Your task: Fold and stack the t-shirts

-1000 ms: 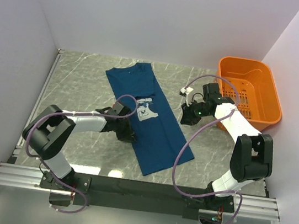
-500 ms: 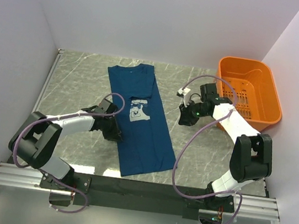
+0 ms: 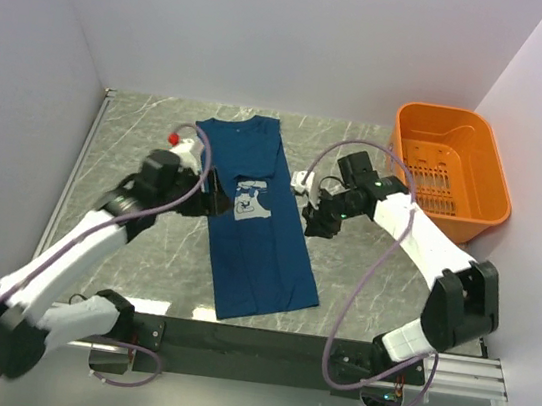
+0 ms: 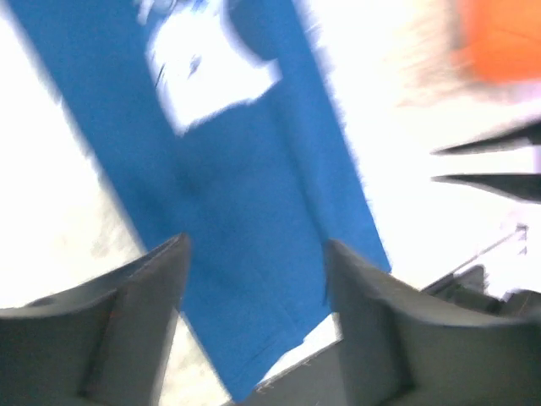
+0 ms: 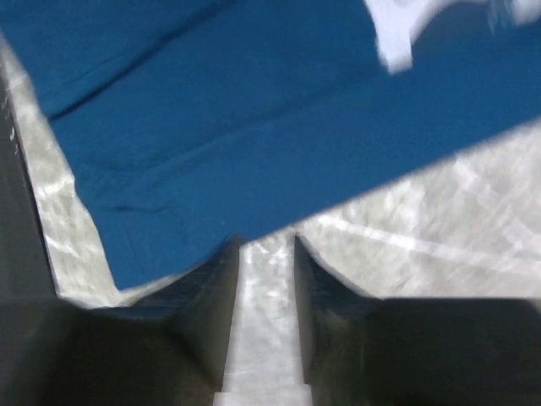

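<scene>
Top external view: the t-shirt lies on the table as a long narrow strip, collar toward the far wall and hem toward the arms. It runs slightly askew, with its pale print facing up about midway along. The left gripper sits at the strip's left edge beside the print. The right gripper sits just off the right edge, over bare marble. The orange basket stands well apart at the far right.

From the left wrist, the fingers are spread wide with only blue cloth below them, so nothing is gripped. From the right wrist, the fingers stand narrowly apart with bare table in the gap and the shirt edge just beyond, so that tool is empty too. Both wrist pictures are blurred, but neither gripper touches the fabric.

The lengthwise fold looks done; the crosswise fold seems to be what remains. The main risk is a shallow pinch — catching only the top layer would peel the strip open rather than lift it. The right jaws, set this close together, may skid over the edge and push a wrinkle inward instead of straddling it. Uneven lifting by the two arms would worsen the skew, and the left arm's cable loops near the collar — it might drag the cloth.
</scene>
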{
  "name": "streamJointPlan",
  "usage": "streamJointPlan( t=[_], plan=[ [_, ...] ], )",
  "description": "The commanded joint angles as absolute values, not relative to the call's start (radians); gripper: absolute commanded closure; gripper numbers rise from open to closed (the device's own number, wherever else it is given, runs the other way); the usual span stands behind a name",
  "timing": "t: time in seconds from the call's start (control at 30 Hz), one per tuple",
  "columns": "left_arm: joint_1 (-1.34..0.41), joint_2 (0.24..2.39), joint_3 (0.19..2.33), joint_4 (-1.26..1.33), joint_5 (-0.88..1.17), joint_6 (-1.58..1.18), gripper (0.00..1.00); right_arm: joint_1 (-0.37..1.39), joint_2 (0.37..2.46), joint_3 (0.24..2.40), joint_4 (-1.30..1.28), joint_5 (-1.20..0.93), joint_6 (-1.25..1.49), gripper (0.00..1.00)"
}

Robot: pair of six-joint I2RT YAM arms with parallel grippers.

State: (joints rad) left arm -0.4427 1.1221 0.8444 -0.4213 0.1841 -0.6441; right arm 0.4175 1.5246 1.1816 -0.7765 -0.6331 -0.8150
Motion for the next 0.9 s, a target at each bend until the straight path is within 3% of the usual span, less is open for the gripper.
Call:
streamJointPlan(
  t=[0.0,0.03,0.13,0.27,0.4,0.67,0.87],
  plan=[
    [-0.443,0.928,0.896,-0.330,0.262,-0.381,0.13,0.426,1.384,1.244,-0.925,-0.771,-1.119,0.58],
    [-0.445,0.890,0.893,-0.310,0.271,-0.349,0.01,0.425,1.355,1.232,-0.954,-0.803,-1.205,0.52],
    [-0.445,0.781,0.873,-0.253,0.258,-0.206,0.00,0.426,1.281,1.171,-1.009,-0.864,-1.406,0.27],
    [-0.445,0.697,0.760,-0.132,0.285,-0.127,0.01,0.462,1.339,1.161,-1.155,-0.813,-1.511,0.20],
    [-0.468,0.765,0.762,-0.164,0.396,-0.027,0.01,0.506,1.261,1.001,-1.080,-0.764,-1.559,0.22],
    [-0.839,0.781,0.733,-0.443,0.222,0.254,0.01,0.641,1.114,0.665,-0.778,-0.582,-1.387,0.29],
    [-1.047,0.730,0.661,-0.485,0.173,0.342,0.06,0.673,1.120,0.583,-0.632,-0.505,-1.327,0.30]
  ],
)
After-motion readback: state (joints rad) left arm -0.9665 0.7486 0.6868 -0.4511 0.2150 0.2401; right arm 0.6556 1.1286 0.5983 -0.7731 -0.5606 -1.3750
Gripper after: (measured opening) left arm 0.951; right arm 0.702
